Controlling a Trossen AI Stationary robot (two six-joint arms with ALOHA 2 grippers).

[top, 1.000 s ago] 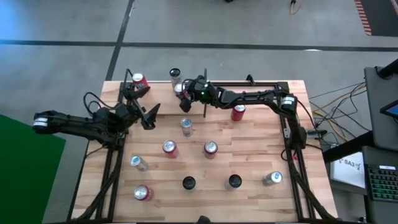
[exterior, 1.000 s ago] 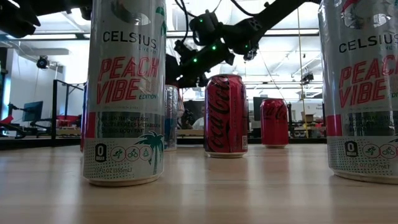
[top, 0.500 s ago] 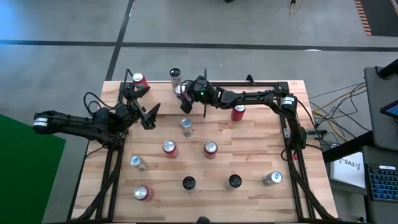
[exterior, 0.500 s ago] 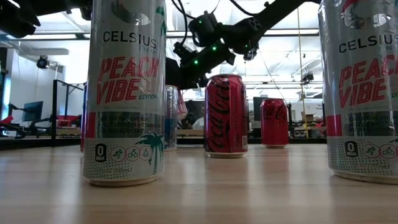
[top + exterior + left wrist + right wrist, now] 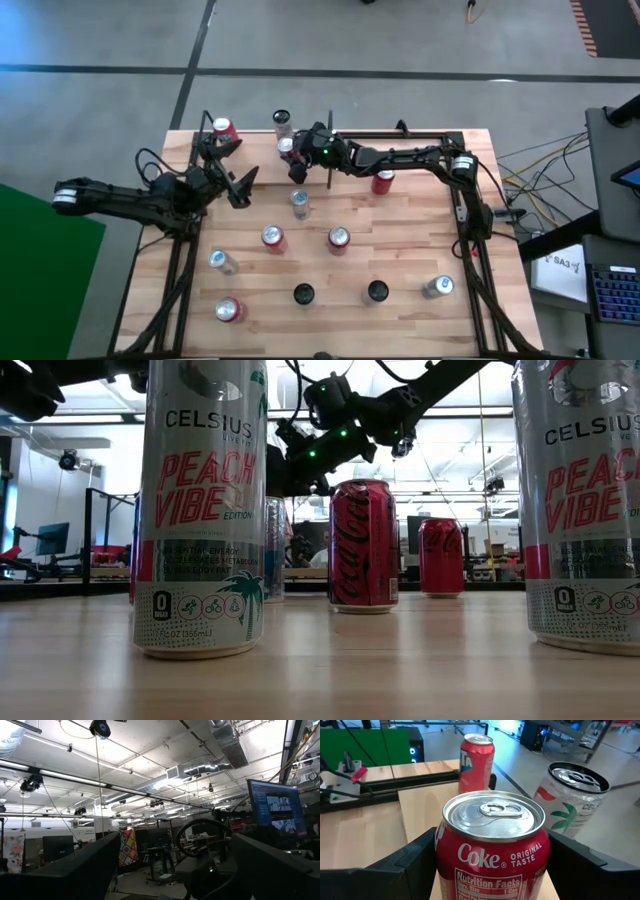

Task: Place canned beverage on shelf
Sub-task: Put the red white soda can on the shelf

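Right hand [image 5: 490,870] closed on a red Coke can [image 5: 492,845], one dark finger [image 5: 412,865] on each side of the can's body, fingers spread to the can's width; can upright, silver lid and pull tab facing up. Seen from above, right hand [image 5: 292,152] reaching across the far part of the tabletop [image 5: 400,250], Coke can [image 5: 287,146] in its grip near the far edge, left of the black upright divider rod [image 5: 329,150]. Shelf [image 5: 420,150] along the far edge of the tabletop, light wood board framed by thin black rods. Just beyond the held can, a white Celsius can [image 5: 572,802] and a red soda can [image 5: 476,762], both upright on the board; in the high view the same two at [image 5: 282,121] and [image 5: 225,130]. Another red can [image 5: 383,181] standing beneath the right forearm, near the shelf's front rod. Left hand [image 5: 238,187] hovering over the left part of the tabletop, fingers wide apart, nothing between them; left wrist view aimed into the room, both dark fingers [image 5: 75,870] spread with empty space between. Loose cans scattered upright over the near tabletop, among them a tall Peach Vibe can [image 5: 200,510] and a red Coca-Cola can [image 5: 363,545]
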